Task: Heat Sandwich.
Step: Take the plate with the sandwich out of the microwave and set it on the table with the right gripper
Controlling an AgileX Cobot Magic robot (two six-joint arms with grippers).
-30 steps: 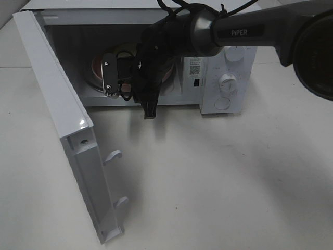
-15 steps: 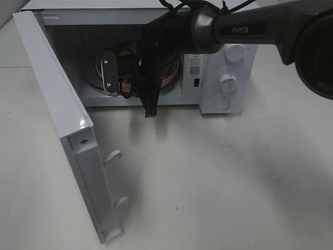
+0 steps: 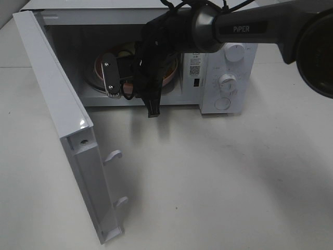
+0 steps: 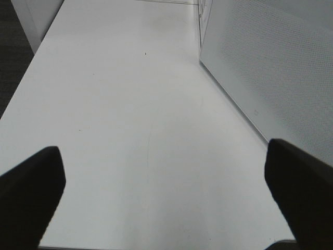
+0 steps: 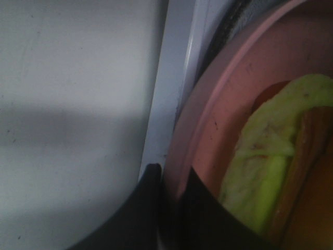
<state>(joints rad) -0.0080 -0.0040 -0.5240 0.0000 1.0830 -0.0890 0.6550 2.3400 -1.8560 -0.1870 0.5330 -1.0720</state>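
Observation:
The sandwich (image 5: 270, 161), pale bread with yellow-green filling, lies on a round pink plate (image 5: 218, 120) inside the open microwave (image 3: 218, 62). In the right wrist view my right gripper (image 5: 169, 174) is shut on the near rim of the plate, one dark finger on each side of it. From above, the right arm (image 3: 244, 28) reaches into the cavity and covers most of the plate (image 3: 98, 66); only a yellowish bit of the sandwich (image 3: 125, 53) shows. My left gripper (image 4: 166, 192) stands open over bare table beside the microwave door (image 4: 270, 67).
The microwave door (image 3: 57, 114) swings out wide to the front left, with two latch hooks (image 3: 113, 155) on its inner edge. The control panel with knobs (image 3: 228, 80) is on the microwave's right. White tabletop (image 3: 218, 177) spreads in front.
My right gripper has closed from half open onto the plate rim. The arm has shifted slightly to the right. The left gripper has stayed open.

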